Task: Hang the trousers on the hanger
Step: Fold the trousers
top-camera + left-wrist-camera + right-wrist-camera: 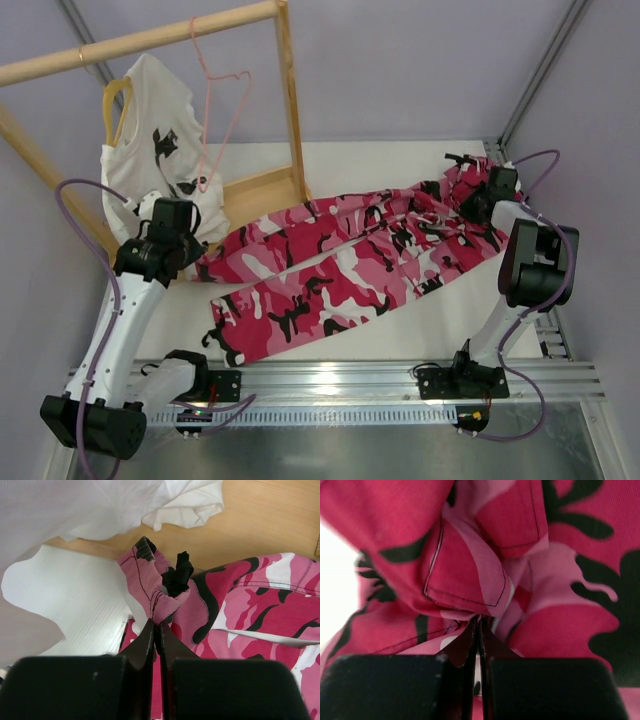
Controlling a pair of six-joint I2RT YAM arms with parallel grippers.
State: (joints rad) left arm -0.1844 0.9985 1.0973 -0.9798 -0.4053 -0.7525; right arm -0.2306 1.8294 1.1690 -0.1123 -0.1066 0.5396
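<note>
The pink, magenta, white and black camouflage trousers (340, 260) lie spread across the table from left to right. My left gripper (197, 262) is shut on the hem of the upper leg; the left wrist view shows its jaws (159, 625) pinching a fold of that cloth (160, 595). My right gripper (478, 208) is shut on the waist end; the right wrist view shows its jaws (480, 622) pinching bunched cloth (465, 580). The thin pale-pink wire hanger (215, 105) hangs by its hook from the wooden rail, apart from both grippers.
A wooden rack (290, 110) with a base board (262, 190) stands at the back left. A white T-shirt with black print (150, 145) hangs there on a yellow hanger (112, 100), close behind my left gripper. A metal rail (340, 380) runs along the near edge.
</note>
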